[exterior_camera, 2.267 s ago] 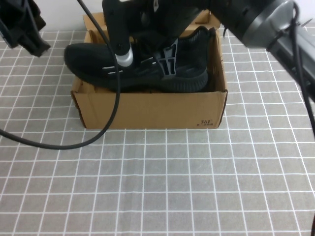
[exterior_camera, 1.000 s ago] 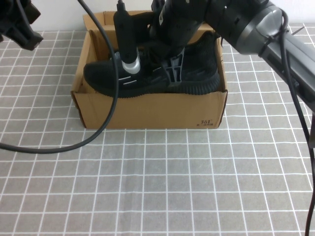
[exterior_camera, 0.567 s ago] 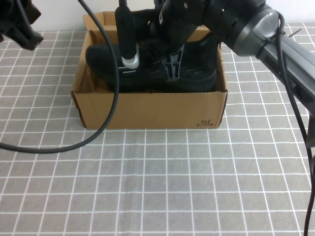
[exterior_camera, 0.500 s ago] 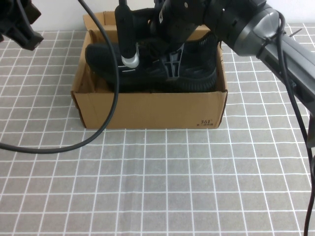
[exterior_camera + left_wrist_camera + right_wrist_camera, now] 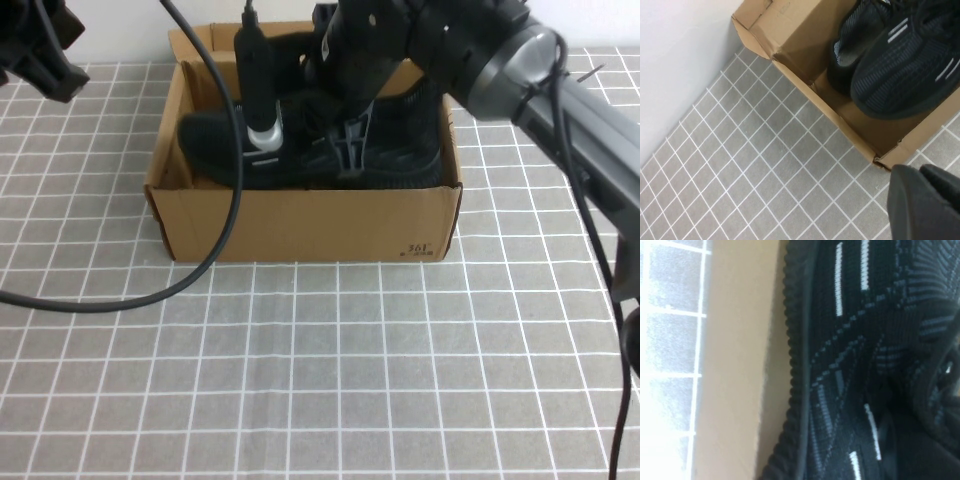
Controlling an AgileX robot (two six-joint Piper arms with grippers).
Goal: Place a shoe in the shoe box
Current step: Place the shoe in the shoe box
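The shoe [image 5: 330, 150], a black knit sneaker with short white dashes on its side, lies lengthwise inside the shoe box [image 5: 300, 222], its toe toward the robot's left end and its heel toward the right end, the sole low behind the near wall. In the left wrist view a second dark shoe [image 5: 855, 45] shows beside it in the same box, further in from the near wall, the two toes close together. The shoe box is brown corrugated cardboard, open at the top, with small black print near its lower right corner on the front face and a flap standing at the back. It sits on the table [image 5: 320, 380], which is covered by a grey cloth with a white grid. The right gripper [image 5: 345, 95] reaches down into the box over the shoe's middle, its dark arm coming in from the right; its fingers are nearly closed, though whether they grasp the shoe cannot be told, since they are hidden against the black upper. A black cable loops from above the box down across the table on the left. The left gripper [image 5: 55, 70] hangs at the far left, well apart from the box, its fingers clenched on nothing.
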